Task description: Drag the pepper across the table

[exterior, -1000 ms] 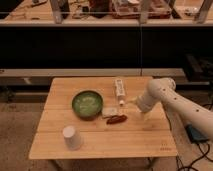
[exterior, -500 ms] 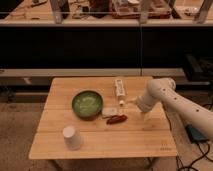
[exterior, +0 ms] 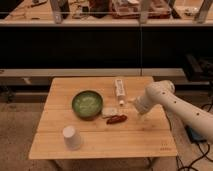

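One white paper cup (exterior: 71, 137) nearest, upside down on the near left part of the light wooden table (exterior: 125, 146), well apart from everything else. Small dark mark (exterior: 163, 146) by the near right corner. Farther in, about mid-table, dark red chili pepper (exterior: 116, 119), lying flat and crosswise on the planks. Just behind its left end, pale rectangular block (exterior: 109, 112), touching or almost touching; cannot tell which. Left of the block and close against it, green bowl (exterior: 87, 104), upright, paler green inside. Right of the pepper and a little farther back, gripper (exterior: 132, 104) at the end of the white arm (exterior: 170, 102), low over the tabletop and near the pepper's right end; contact not clear, and whether spread or pressed together cannot be told. Arm reaching in from the right edge of the scene, bent above the table's right side. Farther still, white bottle (exterior: 119, 87) lying on its side, pointing toward the near edge. Beyond the table, long dark bench (exterior: 90, 47) across the whole width, with cluttered worktop (exterior: 75, 21) along the far edge of view.
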Available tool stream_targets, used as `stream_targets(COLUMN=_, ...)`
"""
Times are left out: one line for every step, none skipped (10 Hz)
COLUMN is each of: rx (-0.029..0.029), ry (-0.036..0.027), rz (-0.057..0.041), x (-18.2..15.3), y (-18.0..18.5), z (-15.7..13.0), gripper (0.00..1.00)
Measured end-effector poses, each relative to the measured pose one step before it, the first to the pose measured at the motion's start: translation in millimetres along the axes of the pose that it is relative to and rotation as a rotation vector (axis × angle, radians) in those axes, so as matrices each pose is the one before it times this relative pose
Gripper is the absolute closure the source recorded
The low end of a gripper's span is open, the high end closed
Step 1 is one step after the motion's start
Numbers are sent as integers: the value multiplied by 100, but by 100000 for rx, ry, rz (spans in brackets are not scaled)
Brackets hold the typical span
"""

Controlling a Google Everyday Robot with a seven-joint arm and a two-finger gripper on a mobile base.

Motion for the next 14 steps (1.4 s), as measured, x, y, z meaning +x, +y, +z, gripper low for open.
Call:
stream_targets(rx=201, ry=-65, rz=669, x=-318, y=180, z=225, gripper=41)
stream_targets(rx=-186, ry=-222, rz=460, x=-358, y=175, z=329, gripper=51)
stream_targets(rx=-288, ry=-461, rz=375, x=-317, y=189, z=376, gripper=61)
stream_targets(rx=-140, ry=-1126, rz=-131, x=-541, y=-1, z=512, gripper=68)
stream_targets(rx=93, ry=-1011, rz=-412, x=-443, y=-123, z=302, gripper=69)
stream_targets(rx=188, ry=-961, rz=-924, x=-428, y=-211, z=294, gripper=66)
stream_targets(rx=376, ry=-942, rz=-967, x=-353, y=-206, z=202, gripper=58)
stream_targets(rx=369, ry=-903, rz=-1135, x=-347, y=-183, z=88, gripper=44)
stream_targets(rx=207, ry=-256, rz=-323, x=-132, y=-123, z=30, gripper=36)
stream_targets(rx=221, ry=-179, rz=-86, x=-109, y=-143, z=-20, gripper=26)
stream_targets(rx=101, ry=-116, rz=601, x=13, y=-32, z=-7, gripper=21)
stream_targets(rx=71, ry=-212, rz=1078, x=58, y=-33, z=68, gripper=20)
stream_targets(rx=-148, ry=-401, rz=1359, x=146, y=64, z=311, gripper=20)
stream_targets(rx=69, ry=-333, rz=1589, x=192, y=-108, z=364, gripper=20)
